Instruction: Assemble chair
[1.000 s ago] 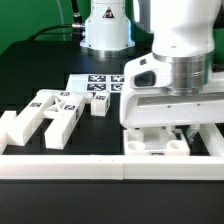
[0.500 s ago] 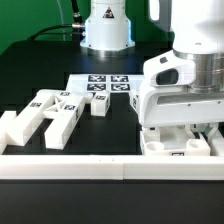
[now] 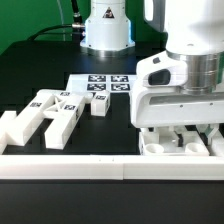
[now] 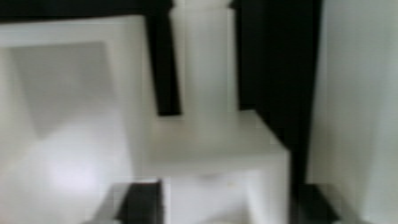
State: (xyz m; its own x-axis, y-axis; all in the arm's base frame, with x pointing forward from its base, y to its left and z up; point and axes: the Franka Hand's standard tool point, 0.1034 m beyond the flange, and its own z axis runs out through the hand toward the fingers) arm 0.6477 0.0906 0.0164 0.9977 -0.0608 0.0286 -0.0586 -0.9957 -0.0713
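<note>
Low on the right of the exterior view, the robot's gripper (image 3: 183, 130) hangs straight down over a chunky white chair part (image 3: 160, 146). The part lies on the dark table (image 3: 110, 135), pressed against the long white border rail (image 3: 70, 165) that runs along the bottom of the frame. More loose chair pieces (image 3: 55, 112) lie in a cluster at the middle left. The marker board (image 3: 100, 83) sits flat behind them, near the centre.

The step in hand looks like placing or re-gripping this part at the rail. To do it well, the hand should stay square above the part, with the fingers straddling it evenly. Any move should go straight up or down, so the part is not dragged off the rail or tipped.

The wrist view is blurred. It shows white plastic (image 4: 205, 150) close up, with two dark shapes that are probably the fingers (image 4: 139, 200) on either side of it. Some gap between the jaws seems likely, but the pictures do not show whether they pinch the part or stand free of it.
</note>
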